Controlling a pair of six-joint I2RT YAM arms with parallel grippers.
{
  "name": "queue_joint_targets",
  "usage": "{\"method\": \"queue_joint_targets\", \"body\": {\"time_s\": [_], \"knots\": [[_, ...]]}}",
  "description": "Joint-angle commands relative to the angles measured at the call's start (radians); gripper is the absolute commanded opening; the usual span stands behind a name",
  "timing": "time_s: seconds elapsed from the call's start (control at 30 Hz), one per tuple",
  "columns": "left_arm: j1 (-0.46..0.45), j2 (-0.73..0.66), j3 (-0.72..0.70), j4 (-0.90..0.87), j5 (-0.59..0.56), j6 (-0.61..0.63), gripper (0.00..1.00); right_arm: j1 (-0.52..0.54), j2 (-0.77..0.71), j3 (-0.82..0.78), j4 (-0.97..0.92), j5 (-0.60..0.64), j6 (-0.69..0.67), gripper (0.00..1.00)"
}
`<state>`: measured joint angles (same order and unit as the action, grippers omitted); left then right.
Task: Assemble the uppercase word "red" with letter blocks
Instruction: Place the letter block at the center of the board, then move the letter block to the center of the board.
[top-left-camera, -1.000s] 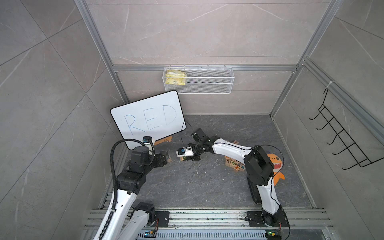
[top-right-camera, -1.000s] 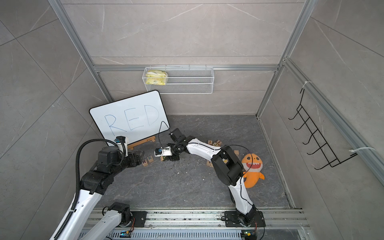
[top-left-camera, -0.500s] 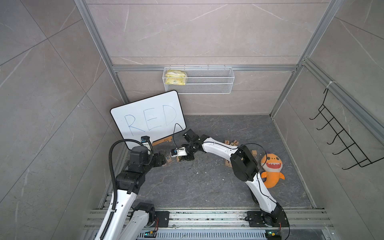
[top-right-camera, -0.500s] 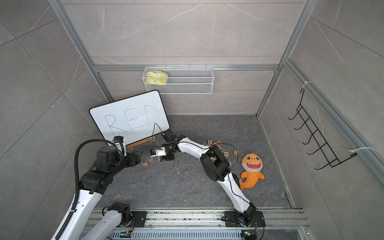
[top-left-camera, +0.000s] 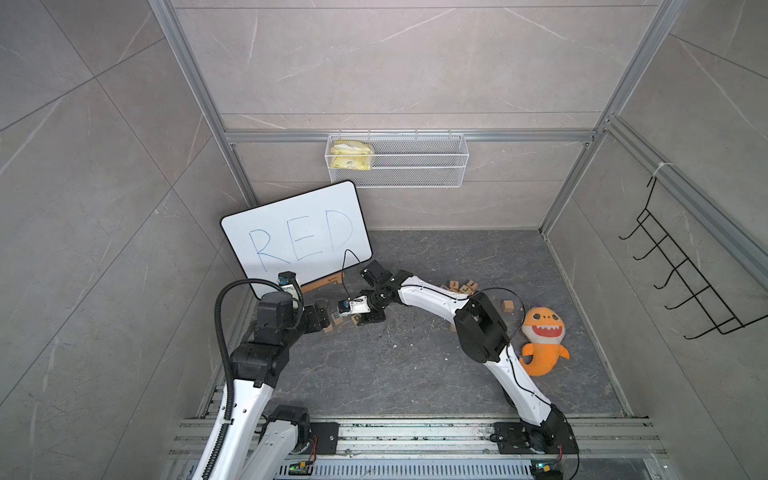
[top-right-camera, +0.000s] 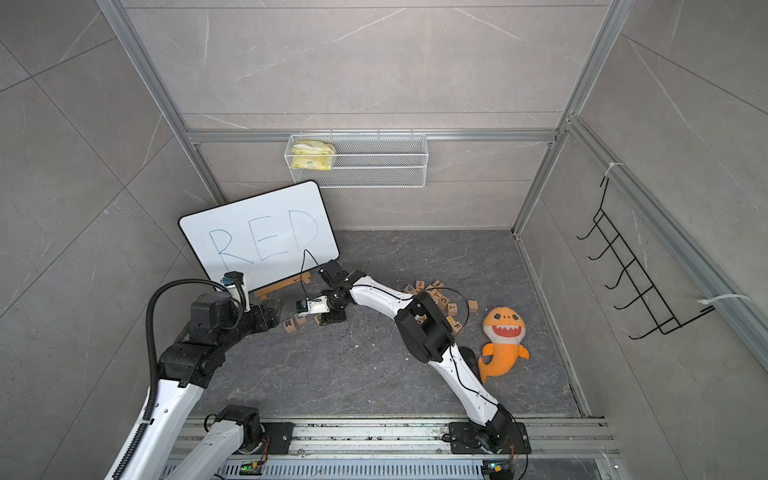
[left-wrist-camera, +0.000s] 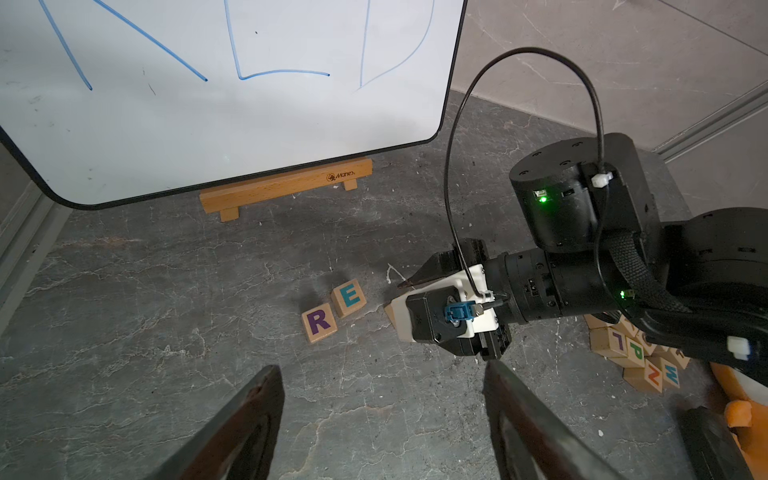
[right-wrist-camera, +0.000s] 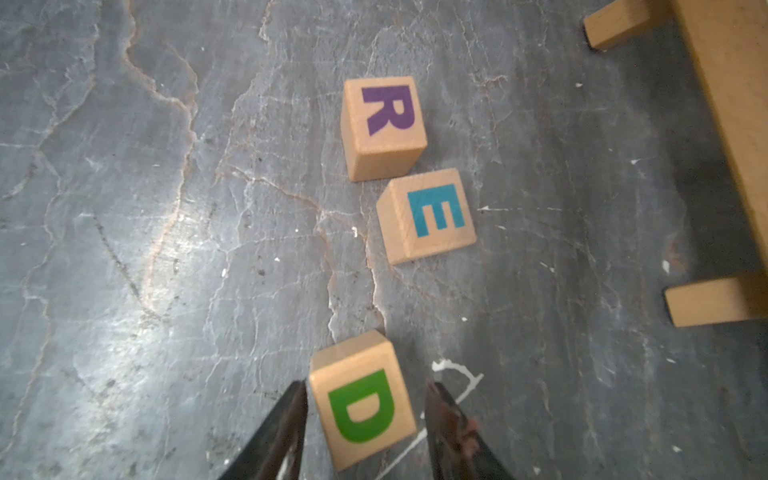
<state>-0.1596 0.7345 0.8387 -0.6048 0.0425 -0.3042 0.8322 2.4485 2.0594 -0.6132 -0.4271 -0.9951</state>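
My right gripper (right-wrist-camera: 365, 390) has its jaws spread on either side of the D block (right-wrist-camera: 361, 407). One finger is close against the wood and a sliver of floor shows beside the other, so I read it as not pinching. The D sits on the floor near the E block (right-wrist-camera: 428, 216) but clear of it, twisted and off the line. The E stands just beside the R block (right-wrist-camera: 384, 124), almost corner to corner.

To finish this well, I'd lift straight up so neither finger drags the D. Then I'd nudge it square towards the E.

The cubes are smooth pale wood with softened edges and flat printed letters in green, teal and purple. The floor (right-wrist-camera: 124, 249) is a dark, veined, stone-look slab with white flecks, so I expect hard wood to skate on it.

My left gripper (left-wrist-camera: 380, 368) hangs spread and empty, short of the row.
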Motion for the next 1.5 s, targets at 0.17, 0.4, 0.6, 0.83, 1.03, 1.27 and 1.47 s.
{"method": "queue_joint_targets", "body": {"time_s": [0.17,0.4,0.6,0.83,1.03,1.27,1.47], "knots": [[0.012,-0.021,0.001,0.027,0.016,-0.007,0.79,0.008,-0.107,-0.114,0.120,0.001,0.070,0.51],[0.020,-0.037,-0.004,0.036,0.015,-0.015,0.79,-0.011,-0.437,-0.564,0.551,-0.039,0.342,0.52],[0.022,-0.037,-0.009,0.047,0.043,-0.016,0.79,-0.013,-0.752,-1.002,1.081,0.067,0.708,0.72],[0.025,-0.034,-0.009,0.048,0.051,-0.022,0.80,-0.012,-0.746,-0.923,0.804,0.168,1.497,0.57],[0.026,-0.023,-0.011,0.051,0.060,-0.023,0.80,0.067,-0.647,-1.005,0.888,0.352,1.885,0.26],[0.026,-0.010,-0.012,0.051,0.073,-0.027,0.80,0.133,-0.430,-0.884,0.824,0.420,2.003,0.06],[0.026,-0.006,-0.011,0.052,0.077,-0.029,0.80,0.132,-0.325,-0.790,0.814,0.426,2.043,0.00]]}}
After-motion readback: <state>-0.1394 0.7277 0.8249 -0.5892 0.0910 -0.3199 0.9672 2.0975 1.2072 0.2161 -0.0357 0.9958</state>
